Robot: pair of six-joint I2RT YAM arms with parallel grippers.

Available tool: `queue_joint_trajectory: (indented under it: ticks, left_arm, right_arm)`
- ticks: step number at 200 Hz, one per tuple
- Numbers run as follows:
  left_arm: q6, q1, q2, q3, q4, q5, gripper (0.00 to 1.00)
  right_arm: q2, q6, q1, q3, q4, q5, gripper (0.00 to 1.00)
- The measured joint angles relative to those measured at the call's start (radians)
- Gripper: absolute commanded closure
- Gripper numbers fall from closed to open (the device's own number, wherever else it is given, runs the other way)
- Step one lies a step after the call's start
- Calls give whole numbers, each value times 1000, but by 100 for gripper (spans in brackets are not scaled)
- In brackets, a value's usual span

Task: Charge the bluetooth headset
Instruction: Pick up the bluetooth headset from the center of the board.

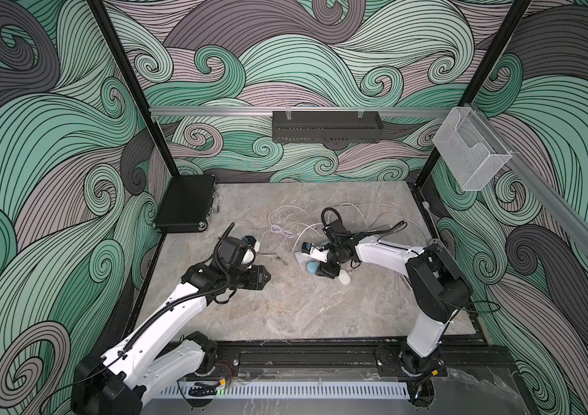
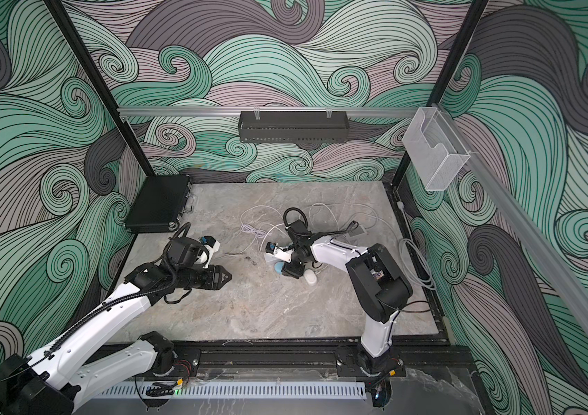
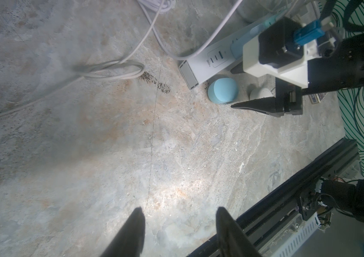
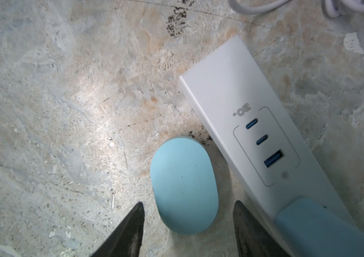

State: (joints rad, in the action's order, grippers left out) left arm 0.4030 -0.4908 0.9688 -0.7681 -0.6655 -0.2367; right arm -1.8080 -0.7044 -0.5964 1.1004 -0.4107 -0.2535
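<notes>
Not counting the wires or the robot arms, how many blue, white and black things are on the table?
Blue: 2, the oval case and the plug in the strip
White: 2, the power strip and the small pod
Black: 1, the flat case
Total: 5

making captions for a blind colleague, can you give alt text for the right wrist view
A light blue oval earbud case lies on the marble tabletop, one end framed by the open right gripper. Beside it lies a white power strip with two USB-C ports and one USB-A port, all empty, and a light blue plug on it.
</notes>
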Motion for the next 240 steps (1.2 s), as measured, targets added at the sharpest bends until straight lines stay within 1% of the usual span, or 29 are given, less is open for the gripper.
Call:
queue_joint_trajectory:
  ticks: [44,95,146,159,177,201,240]
  left_arm:
    - [0,2,-12,5,-6,-5,50]
    - [0,3,-23,7,-8,-7,50]
    - [0,3,-26,18,-11,-8,51]
    - [0,3,-26,18,-10,-8,51]
    - [0,3,-26,18,-11,-8,51]
    - [0,3,-26,18,-11,-8,51]
    - [31,6,-25,8,-34,-8,46]
  right_arm:
    - [-34,-3,-2,48,-35,9,40]
    - [-57,-18,-16,84,-73,11,47]
    - [-78,-22,-21,107,-103,11,47]
    - [-87,-22,-23,111,-108,11,49]
    - [-91,-28,-23,112,-114,10,57]
    - [-91,-26,-23,115,-124,10,62]
    - [-66,-25,-23,103,-121,-25,65]
